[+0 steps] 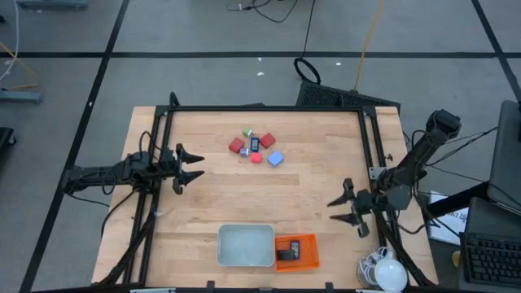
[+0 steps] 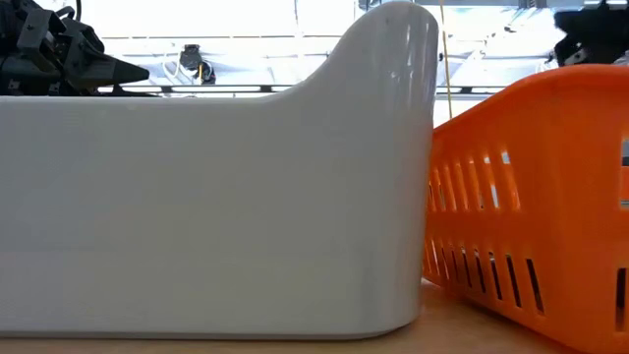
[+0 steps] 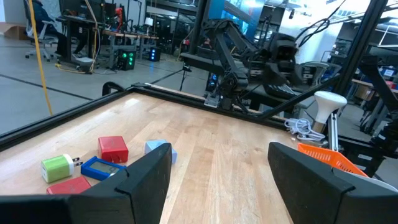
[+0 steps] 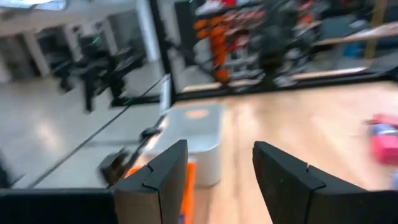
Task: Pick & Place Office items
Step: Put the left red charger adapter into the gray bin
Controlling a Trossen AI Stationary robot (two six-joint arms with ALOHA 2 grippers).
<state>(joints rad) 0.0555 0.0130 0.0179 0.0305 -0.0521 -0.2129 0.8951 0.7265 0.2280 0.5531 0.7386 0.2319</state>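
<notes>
Seven office items clustered upper centre of the bench (image 1: 326, 163): two red blocks (image 1: 237, 146), one green block (image 1: 249, 133), one pink block (image 1: 256, 158), one light-blue block (image 1: 275, 159), one white-blue piece (image 1: 255, 144), one navy-blue device. One black flat piece (image 1: 294, 248) and one dark-blue piece in the orange basket (image 1: 312, 251), beside the grey tray (image 1: 224, 244), bottom centre. Left gripper (image 1: 192, 163) mid-left, level, jaws wide, empty. Right gripper (image 1: 341, 210) lower right, jaws partly open, empty.
</notes>
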